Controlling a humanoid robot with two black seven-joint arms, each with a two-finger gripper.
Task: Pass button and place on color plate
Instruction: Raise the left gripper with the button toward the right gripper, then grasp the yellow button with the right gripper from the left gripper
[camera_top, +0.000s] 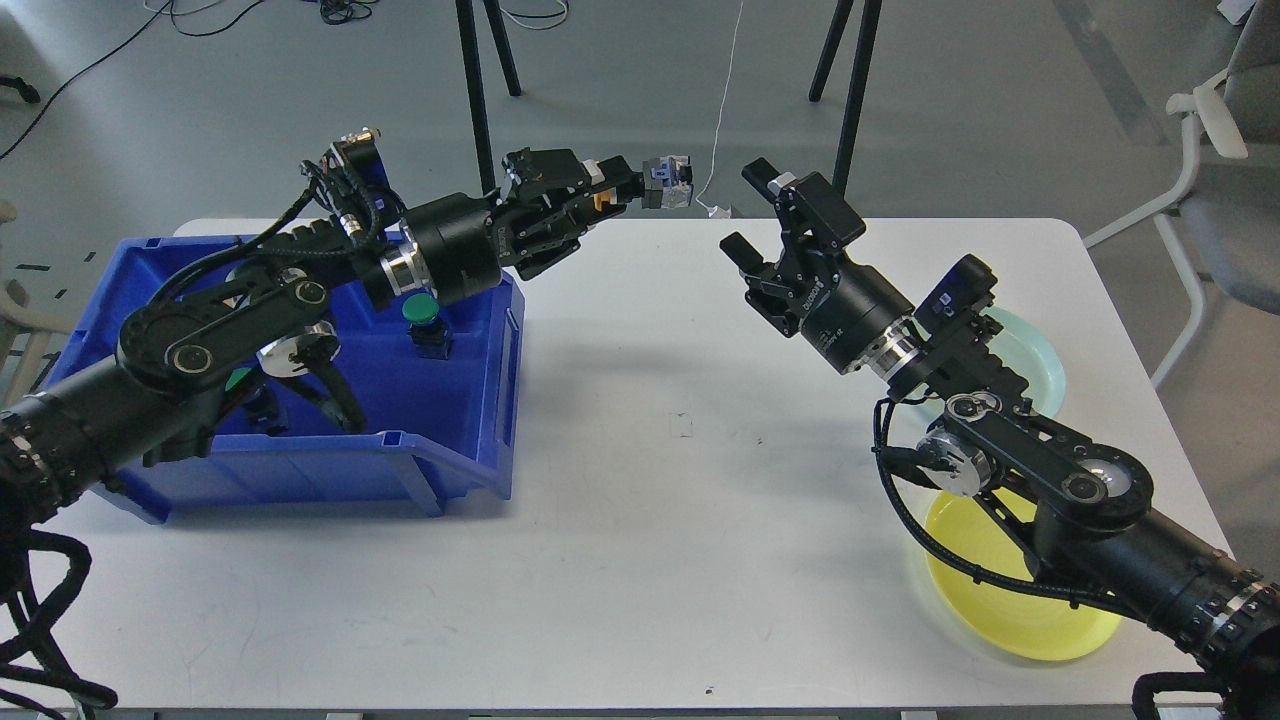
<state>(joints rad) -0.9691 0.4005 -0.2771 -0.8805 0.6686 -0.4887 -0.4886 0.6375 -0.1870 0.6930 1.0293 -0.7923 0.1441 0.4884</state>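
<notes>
My left gripper (618, 190) is shut on the yellow button (668, 183) and holds it in the air above the table's far edge; the yellow cap sits between the fingers and the grey-blue body points right. My right gripper (752, 215) is open and faces it, a short gap to the right of the button. The yellow plate (985, 605) lies at the front right, partly under my right arm. The pale green plate (1035, 350) lies behind it, mostly hidden by the arm.
A blue bin (400, 442) stands at the left. It holds a green button (421, 310) and a second green button (238, 380) mostly hidden by my left arm. Black stand legs (478, 90) rise behind the table.
</notes>
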